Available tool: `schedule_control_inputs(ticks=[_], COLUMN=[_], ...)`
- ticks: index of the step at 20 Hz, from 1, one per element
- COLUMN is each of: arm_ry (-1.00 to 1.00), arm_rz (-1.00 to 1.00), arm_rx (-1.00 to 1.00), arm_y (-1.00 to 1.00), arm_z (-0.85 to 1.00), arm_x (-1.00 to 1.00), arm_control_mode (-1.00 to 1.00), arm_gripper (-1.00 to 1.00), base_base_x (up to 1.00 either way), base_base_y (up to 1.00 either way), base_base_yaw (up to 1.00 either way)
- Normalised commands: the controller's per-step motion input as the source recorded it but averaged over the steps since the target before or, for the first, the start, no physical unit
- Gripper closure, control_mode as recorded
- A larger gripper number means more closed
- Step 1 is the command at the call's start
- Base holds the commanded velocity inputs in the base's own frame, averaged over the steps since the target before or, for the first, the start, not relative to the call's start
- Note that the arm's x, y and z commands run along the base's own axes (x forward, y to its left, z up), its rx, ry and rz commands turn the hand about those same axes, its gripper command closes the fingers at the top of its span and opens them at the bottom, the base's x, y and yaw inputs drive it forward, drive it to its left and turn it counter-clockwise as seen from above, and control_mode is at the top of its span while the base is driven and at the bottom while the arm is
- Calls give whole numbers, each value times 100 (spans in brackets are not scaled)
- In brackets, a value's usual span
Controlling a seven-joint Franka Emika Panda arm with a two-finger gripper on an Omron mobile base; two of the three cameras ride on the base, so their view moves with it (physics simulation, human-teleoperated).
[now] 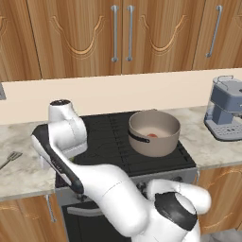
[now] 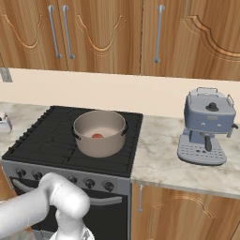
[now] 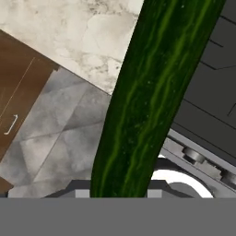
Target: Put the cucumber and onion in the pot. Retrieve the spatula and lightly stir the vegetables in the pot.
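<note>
Here, the cucumber (image 3: 152, 99) is seen close up in the hand view, held by the gripper over the stove edge (image 3: 203, 159) and worktop (image 3: 78, 34). The onion (image 1: 152, 135) is seen inside the pot (image 1: 163, 144) on the stove.

We are seeing the cucumber (image 3: 152, 97) running off the top of the hand view, its lower end cut off at the bottom, where it is sitting between the gripper's jaws. The pot (image 1: 154, 133) wall is covering most of the onion (image 1: 152, 135). The spatula (image 1: 11, 158) is lying cut off at the left edge on the bench (image 1: 21, 175), its handle out of sight.
</note>
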Motion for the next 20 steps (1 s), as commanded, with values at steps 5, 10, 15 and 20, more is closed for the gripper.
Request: schedule_control_inputs(ticks=[5,10,15,20], arm_ry=[7,11,7,0], arm_rz=[1,0,0,0], arm_rx=[15,6,0,0], arm_y=[-100,-100,-100,-100], arm_z=[55,2,39,31], arm_x=[0,0,17,22], arm_control_mode=[-100,-100,-100,-100], arm_gripper=[100,100,100,100], base_base_x=[0,0,0,0], base_base_y=[0,0,0,0], base_base_yaw=[0,0,0,0])
